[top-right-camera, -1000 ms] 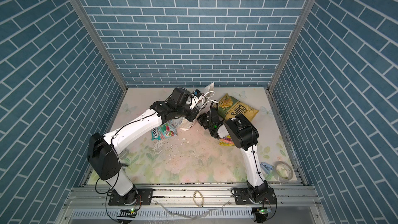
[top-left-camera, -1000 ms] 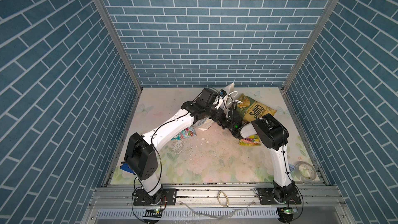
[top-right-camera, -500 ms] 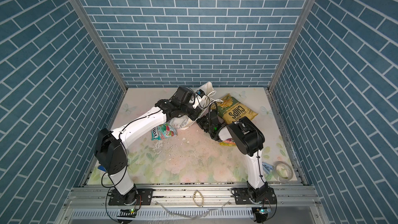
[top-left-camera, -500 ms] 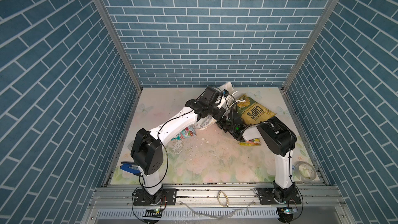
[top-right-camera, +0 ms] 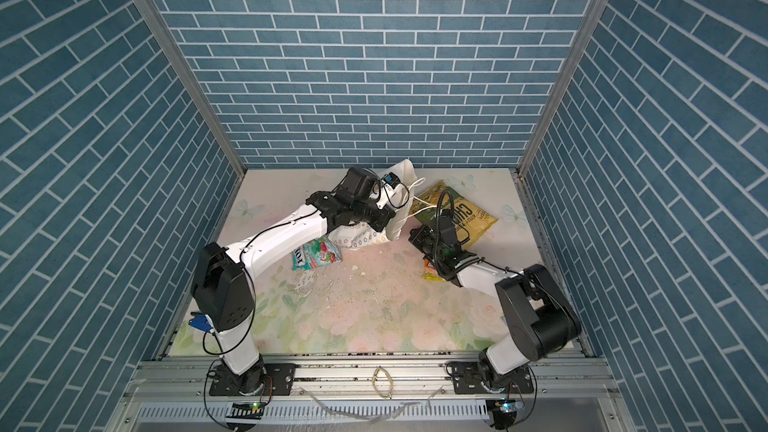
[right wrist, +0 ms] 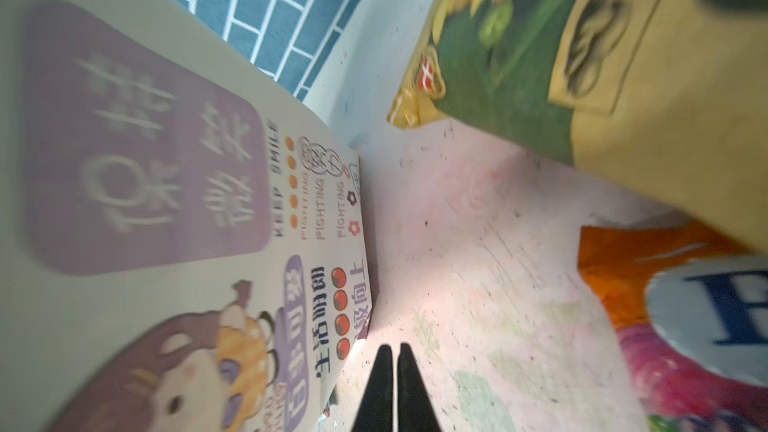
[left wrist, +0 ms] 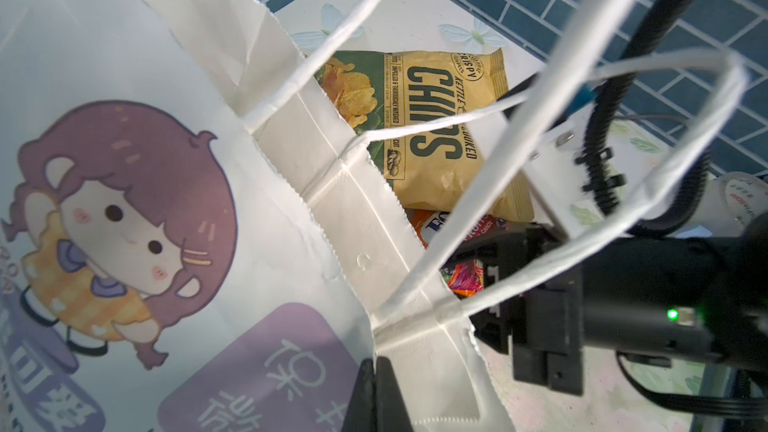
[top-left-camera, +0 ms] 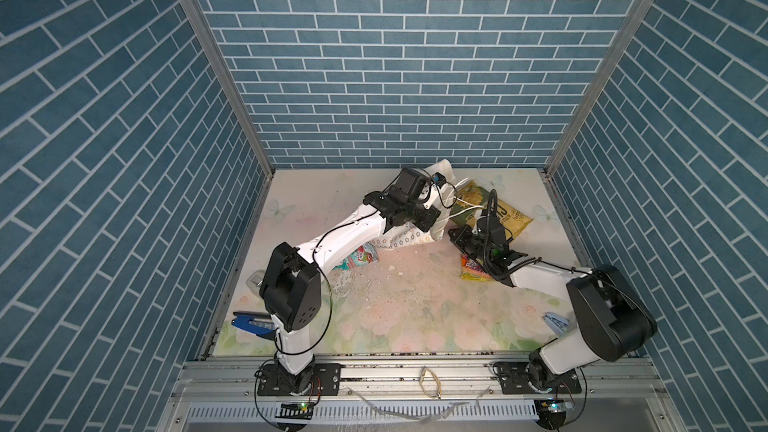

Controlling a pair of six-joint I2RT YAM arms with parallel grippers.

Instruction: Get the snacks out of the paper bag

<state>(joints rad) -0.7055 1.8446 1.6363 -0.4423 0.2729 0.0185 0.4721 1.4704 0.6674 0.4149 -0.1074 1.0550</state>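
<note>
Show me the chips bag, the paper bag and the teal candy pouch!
chips bag point(left wrist: 432, 89): left wrist view, on its big lettering.
paper bag point(top-right-camera: 360, 238): a top view, on its flowered side.
teal candy pouch point(top-right-camera: 318, 255): a top view, on its middle.

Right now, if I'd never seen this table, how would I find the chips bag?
Start at the back brick wall and drop to the far side of the flowery table. Just right of the white paper bag lies the chips bag. It's the biggest snack, yellow and green with CHIPS in big dark letters, unlike the small shiny candy pouches.
</note>
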